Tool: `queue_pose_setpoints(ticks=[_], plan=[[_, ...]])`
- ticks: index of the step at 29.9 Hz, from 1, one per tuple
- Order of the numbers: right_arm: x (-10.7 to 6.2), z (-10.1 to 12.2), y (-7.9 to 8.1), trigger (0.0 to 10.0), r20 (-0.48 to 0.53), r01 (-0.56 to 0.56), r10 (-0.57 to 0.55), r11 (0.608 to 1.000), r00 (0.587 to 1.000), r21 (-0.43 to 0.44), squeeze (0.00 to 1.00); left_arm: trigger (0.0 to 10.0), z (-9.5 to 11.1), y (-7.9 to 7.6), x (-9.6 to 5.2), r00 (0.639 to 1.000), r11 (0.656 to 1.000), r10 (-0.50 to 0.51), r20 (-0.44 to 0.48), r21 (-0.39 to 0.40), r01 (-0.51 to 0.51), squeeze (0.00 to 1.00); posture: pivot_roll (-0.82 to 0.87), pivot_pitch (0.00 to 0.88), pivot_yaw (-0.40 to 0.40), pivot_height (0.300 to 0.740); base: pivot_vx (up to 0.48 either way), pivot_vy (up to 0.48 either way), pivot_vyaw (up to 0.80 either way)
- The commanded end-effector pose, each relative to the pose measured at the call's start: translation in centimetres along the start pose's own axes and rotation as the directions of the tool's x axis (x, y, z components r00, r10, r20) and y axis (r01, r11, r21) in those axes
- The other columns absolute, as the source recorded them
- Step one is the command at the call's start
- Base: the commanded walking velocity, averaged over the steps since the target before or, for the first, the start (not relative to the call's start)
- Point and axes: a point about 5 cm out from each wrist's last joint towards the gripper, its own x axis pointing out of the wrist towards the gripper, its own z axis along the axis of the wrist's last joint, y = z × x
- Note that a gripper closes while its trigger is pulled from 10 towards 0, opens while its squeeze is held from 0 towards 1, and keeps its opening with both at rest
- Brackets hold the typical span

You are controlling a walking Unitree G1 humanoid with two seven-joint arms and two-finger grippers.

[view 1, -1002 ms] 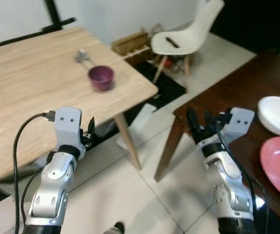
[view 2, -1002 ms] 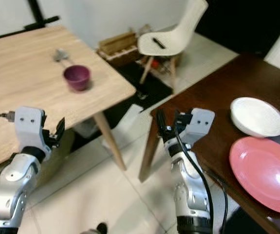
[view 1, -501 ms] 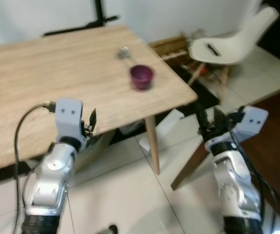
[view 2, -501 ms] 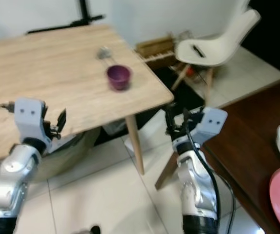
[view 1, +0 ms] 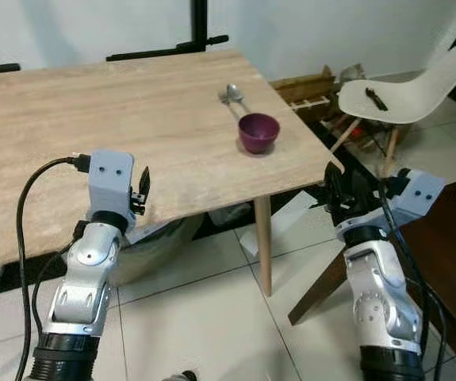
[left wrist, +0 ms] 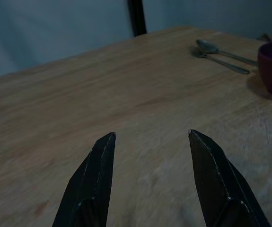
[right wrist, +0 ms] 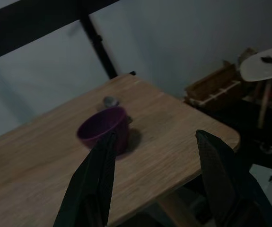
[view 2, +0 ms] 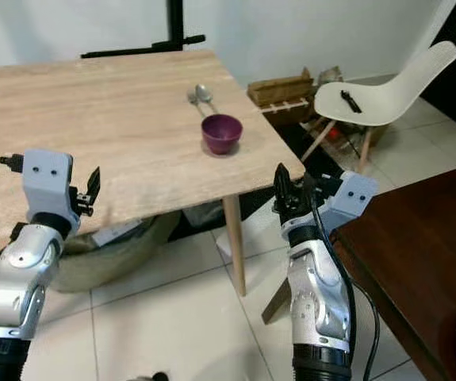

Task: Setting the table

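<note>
Right gripper (view 2: 291, 189): fingers spread, nothing between them, held just off the near right corner of the light wooden table (view 2: 93, 119). The right wrist view shows the purple bowl left of the gap between the two black fingers (right wrist: 98, 179), partly behind the left one, so the line to it is not yet good. Left gripper (left wrist: 147, 177): also parted and empty, hanging over the table's near edge with bare tabletop ahead of it.

The bowl (view 2: 222, 133) sits near the table's right edge, a little in from the corner, upright. Two spoons (view 2: 200, 95) lie just behind the bowl, toward the far edge, handles running roughly toward it; whether a handle touches the bowl cannot be told.

Judgement: the step looks like an approach to the bowl with the right arm. To do it well the robot would likely need to close in on the table corner first, then bring one finger inside the rim and one outside, or take the bowl across its body. The rounded, probably smooth wall may slip in a shallow pinch. A low reach risks clipping the table edge or nudging the bowl into the spoons.

Room, from the table outward: a black stand behind the far edge, a white chair (view 2: 382, 91) and a wooden crate (view 2: 279, 87) off the right side, a dark brown table (view 2: 418, 254) nearer on the right, pale tile floor (view 2: 156, 317) below.
</note>
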Motion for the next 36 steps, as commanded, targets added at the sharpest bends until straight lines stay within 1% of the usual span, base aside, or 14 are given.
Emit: queue_pose_setpoints(ticks=[1,5,8,15,24,27,28,29,30,31,32,34,35,36], plan=[[-0.2,0.1,-0.4,10.0,0.003,0.015,-0.015,1.000,1.000,0.002,0.00,10.0,-0.3,-0.3,0.1,1.000,1.000,-0.011,-0.012,0.005,0.011,0.00,-0.08,0.000,0.034,0.740,0.480,0.000,0.00],[-0.1,0.1,-0.3,10.0,0.002,0.003,-0.003,1.000,1.000,0.004,0.00,10.0,-0.4,-0.4,0.2,1.000,1.000,-0.012,-0.008,0.007,0.012,0.00,-0.08,0.000,0.035,0.740,0.480,0.000,0.00],[-0.1,0.1,0.1,10.0,-0.005,-0.037,0.037,0.999,0.999,0.016,0.00,10.0,-0.4,-0.5,0.2,1.000,1.000,-0.014,-0.006,0.008,0.014,0.00,-0.08,0.000,0.035,0.740,0.480,0.000,0.00],[-0.2,-0.1,0.5,10.0,-0.015,-0.068,0.069,0.997,0.998,0.019,0.00,10.0,-0.4,-0.5,0.3,1.000,1.000,-0.016,-0.003,0.009,0.016,0.00,-0.08,0.000,0.037,0.740,0.480,0.000,0.00],[-0.2,0.0,0.4,10.0,-0.015,-0.075,0.076,0.997,0.997,0.016,0.00,10.0,-0.4,-0.6,0.4,1.000,1.000,-0.020,0.004,0.010,0.020,0.00,-0.08,0.000,0.038,0.740,0.480,0.000,0.00],[-0.1,0.1,0.3,10.0,-0.015,-0.085,0.085,0.996,0.996,-0.007,0.00,10.0,-0.1,-0.9,0.4,0.999,0.999,-0.047,0.017,0.007,0.046,0.00,-0.08,0.000,0.040,0.740,0.084,0.000,0.00],[-0.1,0.3,0.2,10.0,-0.018,-0.102,0.102,0.994,0.995,-0.034,0.00,10.0,0.2,-1.3,0.3,0.994,0.994,-0.106,0.035,0.006,0.106,0.00,-0.08,0.000,0.040,0.740,0.000,0.000,0.00],[-0.1,0.4,0.2,10.0,-0.020,-0.110,0.109,0.993,0.994,-0.042,0.00,10.0,0.4,-1.5,0.2,0.990,0.991,-0.136,0.040,0.005,0.136,0.00,-0.08,0.000,0.040,0.740,0.000,0.000,0.00],[-0.1,0.4,0.2,10.0,-0.020,-0.110,0.109,0.993,0.994,-0.042,0.00,10.0,0.4,-1.5,0.2,0.990,0.991,-0.136,0.040,0.005,0.136,0.00,-0.08,0.000,0.040,0.740,0.000,0.000,0.00],[-0.1,0.6,0.0,10.0,-0.031,-0.126,0.124,0.989,0.992,-0.071,0.00,10.0,0.8,-1.8,0.0,0.979,0.981,-0.196,0.058,0.008,0.196,0.00,-0.08,0.000,0.038,0.740,0.000,0.000,0.00],[-0.1,0.9,-0.2,10.0,-0.041,-0.144,0.140,0.985,0.989,-0.097,0.00,10.0,1.2,-2.1,-0.3,0.964,0.967,-0.255,0.070,0.001,0.255,0.00,-0.08,0.000,0.037,0.740,0.000,0.000,0.00],[-0.3,1.3,-0.5,10.0,-0.062,-0.176,0.170,0.977,0.984,-0.117,0.00,10.0,2.0,-2.3,-0.9,0.930,0.933,-0.358,0.088,0.006,0.359,0.00,-0.08,0.000,0.034,0.740,0.000,0.000,0.00],[-0.3,1.7,-1.0,10.0,-0.079,-0.191,0.181,0.971,0.980,-0.145,0.00,10.0,2.4,-2.4,-1.3,0.899,0.903,-0.429,0.091,0.021,0.429,0.00,-0.08,0.000,0.026,0.740,0.000,0.000,0.00],[-0.4,1.9,-1.2,10.0,-0.090,-0.199,0.186,0.966,0.978,-0.165,0.00,10.0,2.7,-2.4,-1.6,0.875,0.880,-0.475,0.091,0.033,0.474,0.00,-0.08,0.000,0.026,0.740,0.000,0.000,0.00]])
